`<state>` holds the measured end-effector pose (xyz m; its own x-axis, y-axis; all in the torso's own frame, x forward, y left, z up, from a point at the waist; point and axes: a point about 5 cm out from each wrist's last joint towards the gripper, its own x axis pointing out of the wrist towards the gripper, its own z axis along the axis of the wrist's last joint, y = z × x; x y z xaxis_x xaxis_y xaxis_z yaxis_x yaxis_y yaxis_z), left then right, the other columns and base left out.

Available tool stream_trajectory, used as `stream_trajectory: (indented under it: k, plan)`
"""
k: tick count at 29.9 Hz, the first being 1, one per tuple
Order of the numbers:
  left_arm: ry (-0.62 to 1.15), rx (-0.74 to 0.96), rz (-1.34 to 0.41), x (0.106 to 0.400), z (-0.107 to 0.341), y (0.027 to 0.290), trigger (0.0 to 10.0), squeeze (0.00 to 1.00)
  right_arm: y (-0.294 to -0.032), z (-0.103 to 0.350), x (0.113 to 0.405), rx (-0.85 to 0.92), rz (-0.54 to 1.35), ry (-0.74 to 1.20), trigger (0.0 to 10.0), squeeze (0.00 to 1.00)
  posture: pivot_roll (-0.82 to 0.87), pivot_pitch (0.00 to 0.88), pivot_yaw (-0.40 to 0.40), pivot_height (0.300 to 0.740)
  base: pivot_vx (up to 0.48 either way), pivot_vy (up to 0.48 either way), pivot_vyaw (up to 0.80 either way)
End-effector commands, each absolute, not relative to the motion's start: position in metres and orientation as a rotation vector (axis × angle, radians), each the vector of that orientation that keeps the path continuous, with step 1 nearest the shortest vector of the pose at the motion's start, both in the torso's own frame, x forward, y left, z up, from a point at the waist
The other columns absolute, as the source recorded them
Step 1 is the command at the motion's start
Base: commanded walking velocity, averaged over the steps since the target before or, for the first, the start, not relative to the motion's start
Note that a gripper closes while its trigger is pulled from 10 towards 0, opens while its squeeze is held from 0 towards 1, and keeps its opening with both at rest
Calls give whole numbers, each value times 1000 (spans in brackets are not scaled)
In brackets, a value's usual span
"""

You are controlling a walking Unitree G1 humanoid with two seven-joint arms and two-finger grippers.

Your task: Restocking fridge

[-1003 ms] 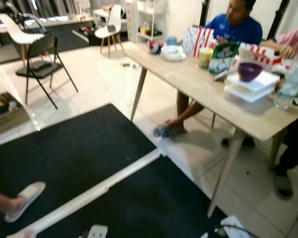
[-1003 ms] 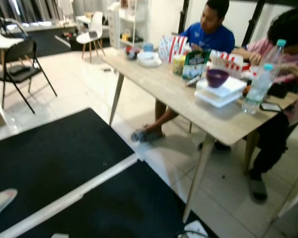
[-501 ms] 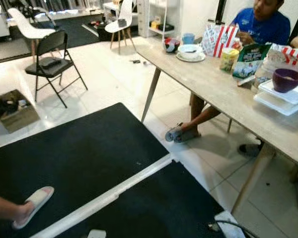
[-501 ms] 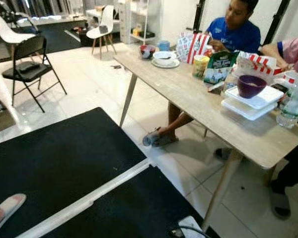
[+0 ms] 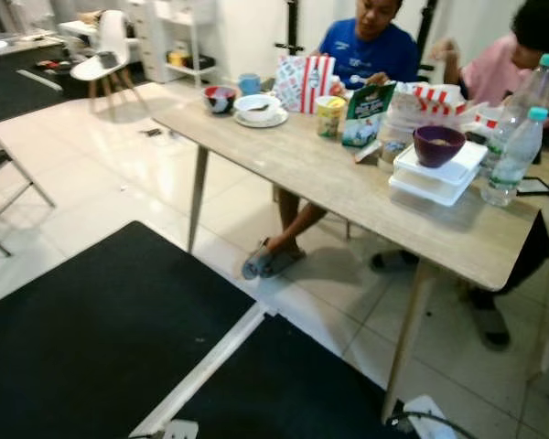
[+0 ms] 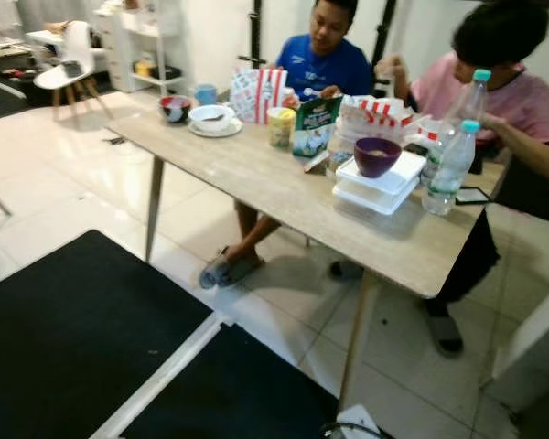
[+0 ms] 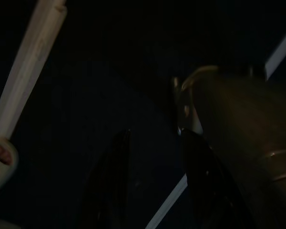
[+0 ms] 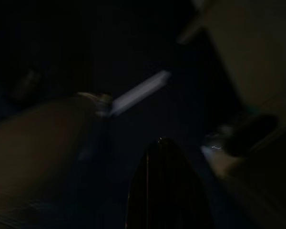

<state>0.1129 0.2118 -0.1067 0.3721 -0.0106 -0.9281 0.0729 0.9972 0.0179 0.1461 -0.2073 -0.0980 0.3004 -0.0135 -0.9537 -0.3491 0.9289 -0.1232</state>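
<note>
Water bottles (image 5: 515,157) on table (image 5: 302,165), green packet (image 5: 362,116), writing unreadable

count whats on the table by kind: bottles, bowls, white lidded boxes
water bottles: 2
bowls: 3, purple bowl, white bowl, dark bowl
white boxes: 2, stacked
total: 7

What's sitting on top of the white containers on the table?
A purple bowl sits on the stacked white containers. Something pale lies inside it, too small to tell what. The containers' lids hide whatever they hold.
</note>
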Motion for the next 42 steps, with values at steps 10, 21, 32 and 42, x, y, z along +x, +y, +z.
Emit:
stream_trajectory:
  k: [10, 21, 32, 42]
  plan:
    - [1184, 71, -71, 115, -106, 209, 10000, 0, -214, -95, 151, -306, 205, 1220, 10000, 0, 12, 0, 33, 740, 256, 0, -247]
    - [1184, 65, -64, 115, -107, 209, 10000, 0, -211, -95, 152, -274, 235, 1207, 10000, 0, 15, 0, 36, 740, 259, 0, 499]
    - [1183, 64, -64, 115, -106, 209, 10000, 0, -211, -95, 151, -257, 208, 1210, 10000, 0, 14, 0, 36, 740, 187, 0, 433]
    - [1186, 67, -64, 115, -106, 210, 10000, 0, -211, -95, 151, -260, 209, 1212, 10000, 0, 13, 0, 37, 740, 0, 0, 0]
